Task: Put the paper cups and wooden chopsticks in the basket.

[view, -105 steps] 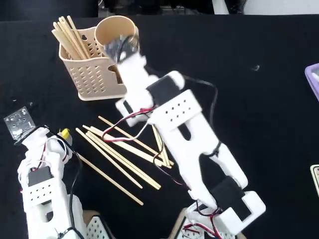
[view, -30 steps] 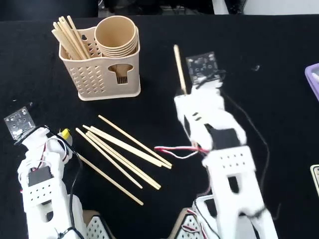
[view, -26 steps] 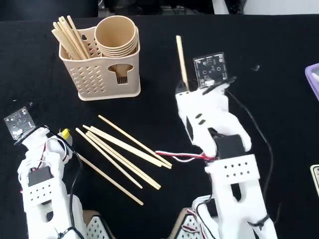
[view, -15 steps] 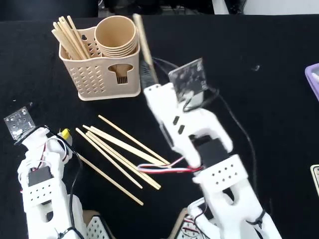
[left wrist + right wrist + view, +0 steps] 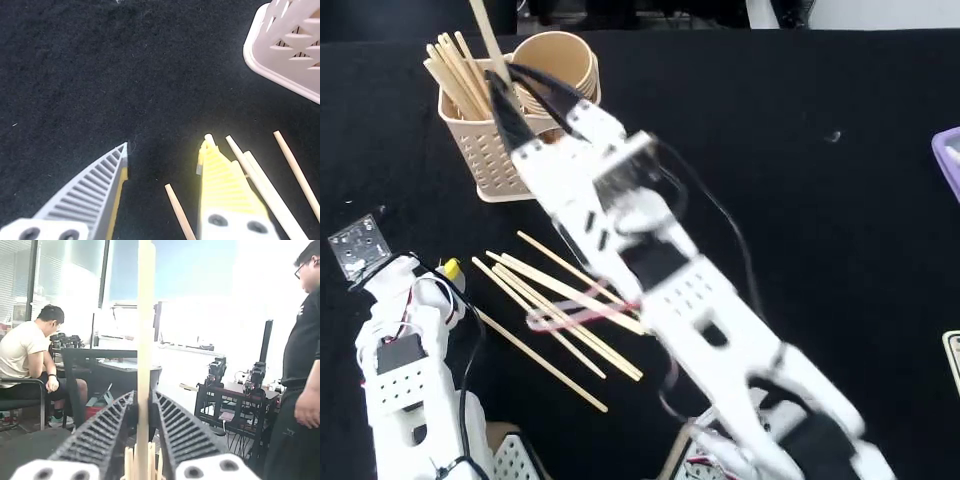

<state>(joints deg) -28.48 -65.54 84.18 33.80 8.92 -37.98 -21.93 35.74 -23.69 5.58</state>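
A: Starting at the left, our left gripper (image 5: 165, 149) sits low at the near left of the table (image 5: 820, 250). Its jaws are part open with nothing between them. The near ends of the loose chopsticks (image 5: 570, 300) lie just beside it, flat on the table and running off to the right.

B: Do we need that arm for the coming move?

A: We judge not. Farther back is the basket (image 5: 500, 160), at the far left. The bundled chopsticks (image 5: 455, 70) lean in its left compartment and the paper cups (image 5: 555, 55) are stacked in its right one.

B: Where is our stick against those?

A: The held chopstick (image 5: 483, 30) stands between the bundle and the cups. Our right gripper (image 5: 145, 405) is closed tight on it low down, so most of its length rises above the jaws. Its long axis is close to upright, tipped a little to the far left.

B: Is its lower end inside the basket yet?

A: We cannot tell, because the jaws hide it. The right wrist view does show the tops of the bundle directly beneath the grip, so we take the stick to be close to the left compartment. From there the move should first carry the stick farther to the far left, over the bundle.
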